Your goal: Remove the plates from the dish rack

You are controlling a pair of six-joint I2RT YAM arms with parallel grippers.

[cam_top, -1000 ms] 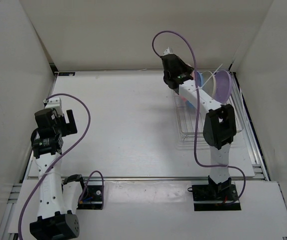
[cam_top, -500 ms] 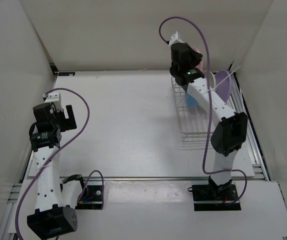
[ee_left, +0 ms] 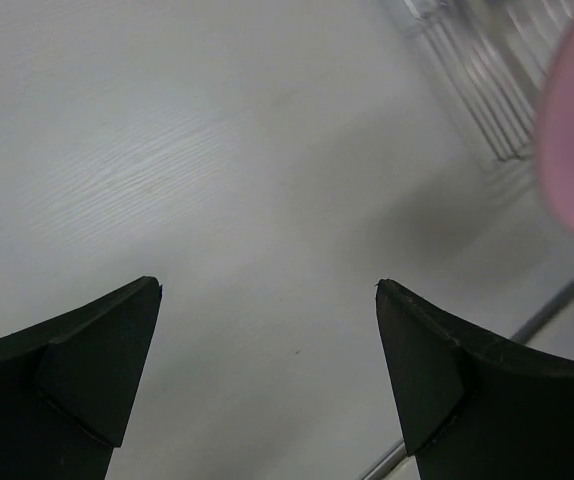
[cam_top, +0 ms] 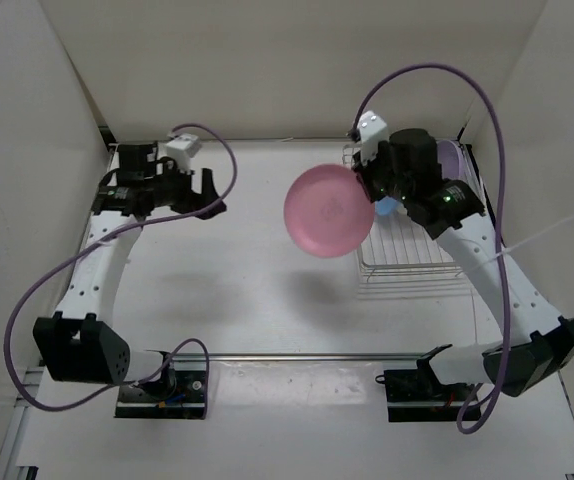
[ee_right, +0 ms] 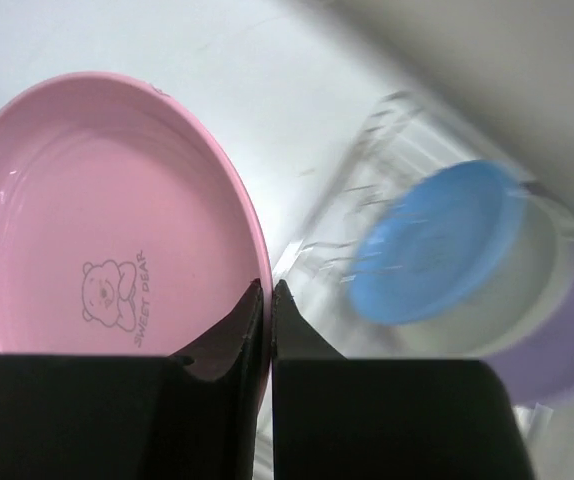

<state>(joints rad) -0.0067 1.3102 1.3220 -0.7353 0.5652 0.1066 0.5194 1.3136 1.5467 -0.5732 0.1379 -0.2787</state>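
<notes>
Left of dish rack (cam_top: 407, 255), right tool (ee_right: 269, 295) pinches pink plate (cam_top: 325, 211); blue plate (ee_right: 437, 240) behind; left tool (ee_left: 267, 288) agape, empty.

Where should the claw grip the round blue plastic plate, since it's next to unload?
Probably by its top rim, from above: the blue plate stands on edge in the silver wire dish rack, cream-white plate close behind it.

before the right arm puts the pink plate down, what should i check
1. Grip: right tool shut on pink plate rim, ok.
2. Pink plate clear of rack: ok.
3. Bare table below the plate: ok.
4. Other arm: left tool open, apart from the plate, ok.
5. Next up: blue plate in rack, ok.
6. Grip firm enough: cannot tell.
</notes>
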